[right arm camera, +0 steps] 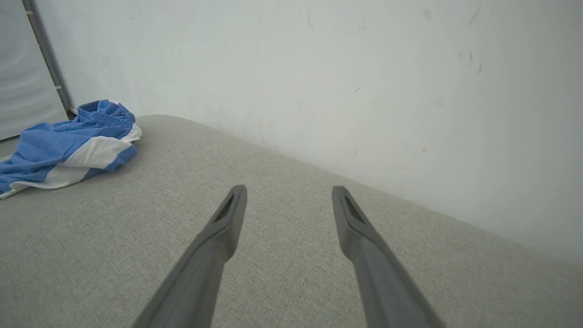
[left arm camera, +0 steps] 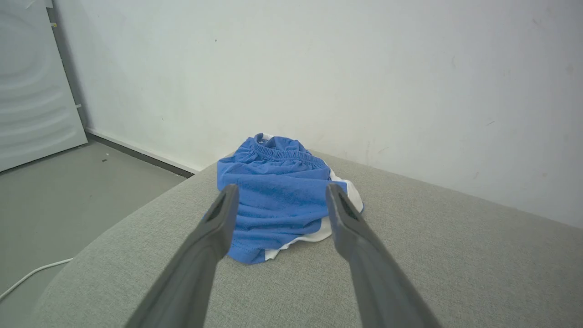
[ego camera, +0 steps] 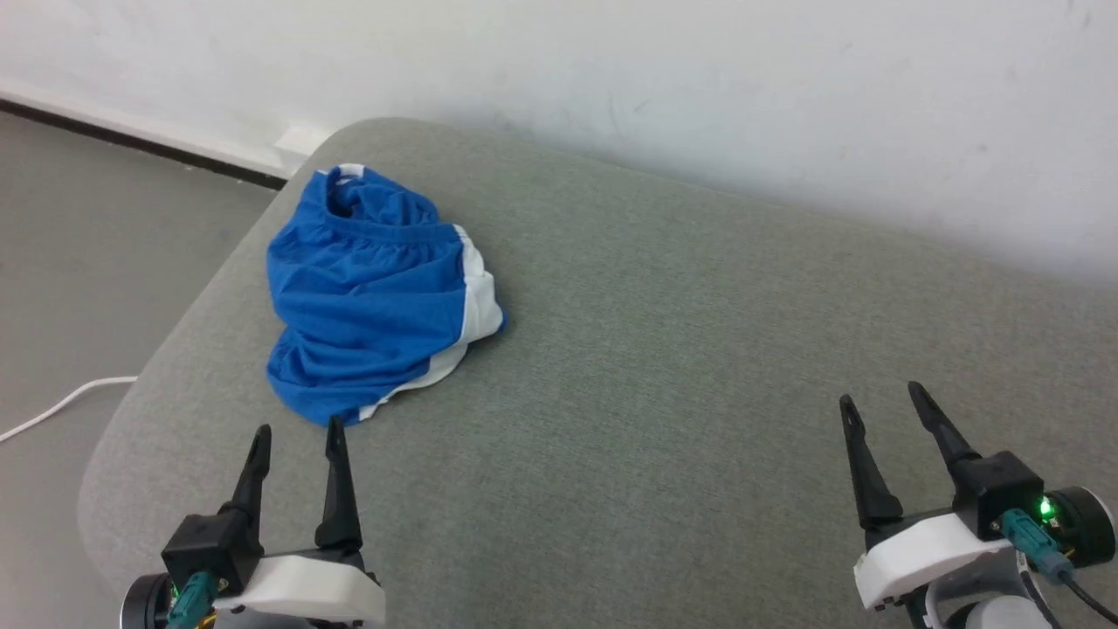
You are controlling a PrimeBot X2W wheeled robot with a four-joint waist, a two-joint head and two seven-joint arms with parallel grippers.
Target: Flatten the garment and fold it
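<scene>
Crumpled blue shorts (ego camera: pixel 376 288) with white side stripes lie heaped near the far left corner of a grey fabric-topped table (ego camera: pixel 664 349). The left pincer (ego camera: pixel 298 428) hovers released just before them. The right pincer (ego camera: pixel 880 395), also released, is well apart. It would be best to pinch opposite edges and draw them flat.

A plain, bare indoor room. It has a scuffed white wall (ego camera: pixel 786 105), a grey floor (ego camera: pixel 87 253) and a grey fabric-covered surface (ego camera: pixel 664 349).
</scene>
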